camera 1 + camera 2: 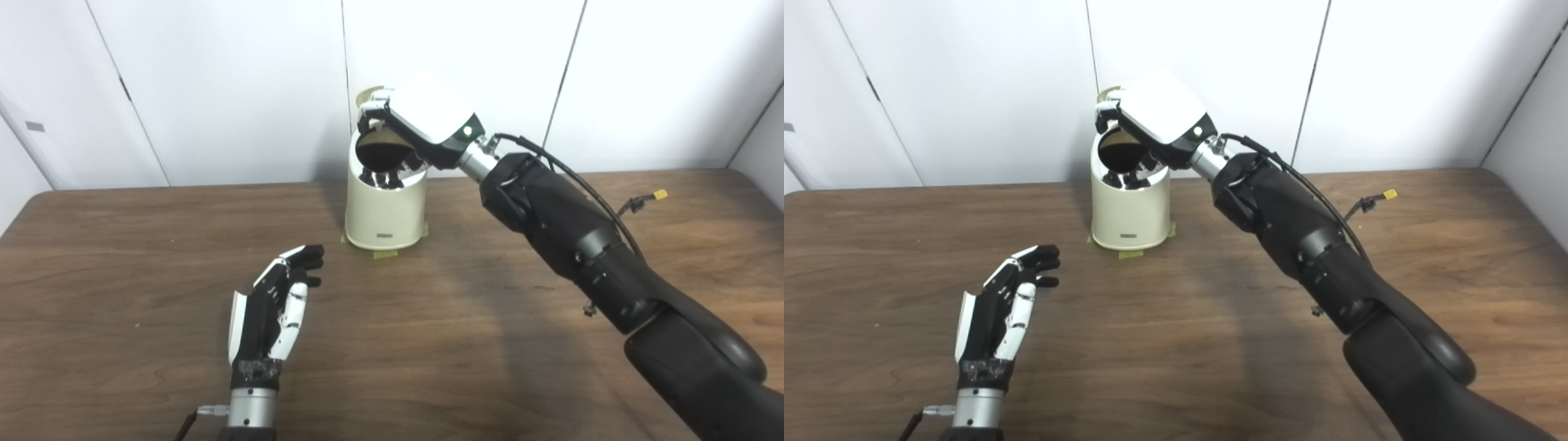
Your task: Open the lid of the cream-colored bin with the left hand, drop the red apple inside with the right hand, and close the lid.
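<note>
1. Nearest the camera, the left hand [272, 306] is held up well above the brown table [122, 367], well apart from the bin. Its fingers are spread and slightly curled, and it holds nothing.

2. Farther back, the right arm [569, 239] reaches diagonally from the lower right corner up toward the bin.

3. At the far edge of the table stands the cream bin [384, 211], upright, with tape at its base. Its dark opening [380, 153] shows, so the lid [367, 95] looks lifted; only a pale sliver of it appears behind the hand.

4. The right hand [416, 125] sits directly over the opening, palm down, with dark fingertips [383, 179] hanging into the bin's mouth. Whether those fingers are closed on anything cannot be told, as the hand's white back hides them.

5. The apple is not visible anywhere: not on the table, and not clearly in the hand. It is probably either under the palm or already in the bin.

6. Judging progress: opening seems done and the drop seems under way or just finished. Still left are pulling the right hand clear and closing the lid.
</note>
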Motion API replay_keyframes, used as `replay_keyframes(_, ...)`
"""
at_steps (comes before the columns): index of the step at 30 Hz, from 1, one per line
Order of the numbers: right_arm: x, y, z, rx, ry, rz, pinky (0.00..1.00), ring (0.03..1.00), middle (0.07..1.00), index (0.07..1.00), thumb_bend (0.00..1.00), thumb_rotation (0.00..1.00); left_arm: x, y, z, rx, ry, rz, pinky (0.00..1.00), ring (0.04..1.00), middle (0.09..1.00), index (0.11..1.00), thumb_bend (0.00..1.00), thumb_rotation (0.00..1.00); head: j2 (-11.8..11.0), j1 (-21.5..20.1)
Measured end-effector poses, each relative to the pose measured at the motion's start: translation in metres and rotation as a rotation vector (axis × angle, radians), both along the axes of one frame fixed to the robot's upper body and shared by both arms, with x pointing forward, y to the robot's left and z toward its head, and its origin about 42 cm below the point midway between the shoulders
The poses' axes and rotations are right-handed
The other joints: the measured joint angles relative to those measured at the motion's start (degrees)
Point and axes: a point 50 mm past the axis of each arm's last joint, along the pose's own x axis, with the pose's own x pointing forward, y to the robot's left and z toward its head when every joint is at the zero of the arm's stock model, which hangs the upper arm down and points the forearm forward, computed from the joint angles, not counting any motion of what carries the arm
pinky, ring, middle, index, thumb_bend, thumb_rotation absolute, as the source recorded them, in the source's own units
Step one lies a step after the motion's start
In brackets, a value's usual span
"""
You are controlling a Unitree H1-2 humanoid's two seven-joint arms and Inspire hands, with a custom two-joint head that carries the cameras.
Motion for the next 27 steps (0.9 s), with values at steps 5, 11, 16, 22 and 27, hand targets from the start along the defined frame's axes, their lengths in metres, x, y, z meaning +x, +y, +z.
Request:
replay_keyframes(5, -0.001, 0.000, 0.000, 0.008, -0.008, 0.017, 0.45, 0.568, 0.623, 0.564, 0.93, 0.13, 0.000, 0.000, 0.000, 0.000, 0.000, 0.000, 0.65, 0.747, 0.761, 0.725, 0.19, 0.71, -0.1, -0.1)
replay_keyframes(11, 0.000, -0.006, -0.009, 0.079, -0.053, 0.098, 0.40, 0.484, 0.528, 0.487, 0.55, 0.14, 0.000, -0.001, 0.000, 0.000, 0.000, -0.002, 0.66, 0.747, 0.761, 0.727, 0.19, 0.72, -0.3, -0.1)
replay_keyframes(16, -0.001, -0.011, -0.007, 0.177, -0.082, 0.124, 0.37, 0.457, 0.509, 0.482, 0.51, 0.15, 0.000, -0.001, 0.000, 0.002, 0.000, -0.003, 0.66, 0.738, 0.752, 0.722, 0.20, 0.71, -0.4, 0.0)
replay_keyframes(22, -0.023, -0.014, 0.018, 0.490, -0.078, 0.133, 0.34, 0.430, 0.513, 0.481, 0.50, 0.14, 0.000, -0.001, 0.000, 0.007, -0.004, -0.002, 0.66, 0.741, 0.755, 0.724, 0.20, 0.71, -0.2, -0.1)
replay_keyframes(27, -0.067, -0.024, 0.018, 0.814, 0.014, 0.198, 0.29, 0.364, 0.455, 0.488, 0.51, 0.07, 0.001, -0.001, 0.000, 0.016, 0.000, 0.000, 0.66, 0.740, 0.754, 0.722, 0.20, 0.69, 0.0, 0.0)
